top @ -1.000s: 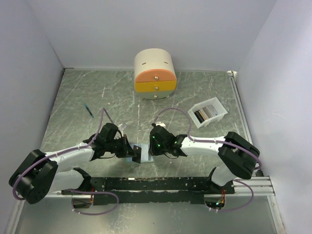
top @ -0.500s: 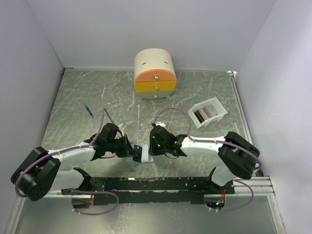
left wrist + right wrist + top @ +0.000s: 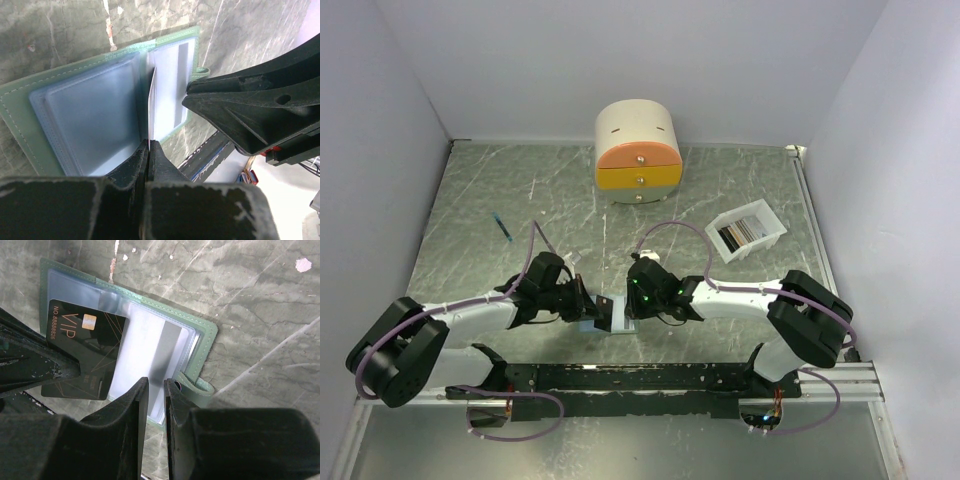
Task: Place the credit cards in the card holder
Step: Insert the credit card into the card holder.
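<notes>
A black flat plastic card (image 3: pixel 85 357), held over the grey-green folding card holder (image 3: pixel 199 385), bears "VIP" in copper letters. The line above it seems to read "NO.8888826". Smaller print lower down is too faint to read.

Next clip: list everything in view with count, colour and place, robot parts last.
card holder: one, grey-green with pale blue pockets, open on the table between both hands
black card: one, gold VIP lettering, at the holder's pockets
cards: several, dark and pale, in the tray; count unclear
white tray: one, right side of the table
drawer box: one, cream, orange and yellow fronts, far centre
pen-like stick: one, dark, left side
table: one, grey-green marbled
left hand: black, shut on the black card
right hand: black, fingers narrowly apart at the holder's clasp edge; grip unclear
</notes>
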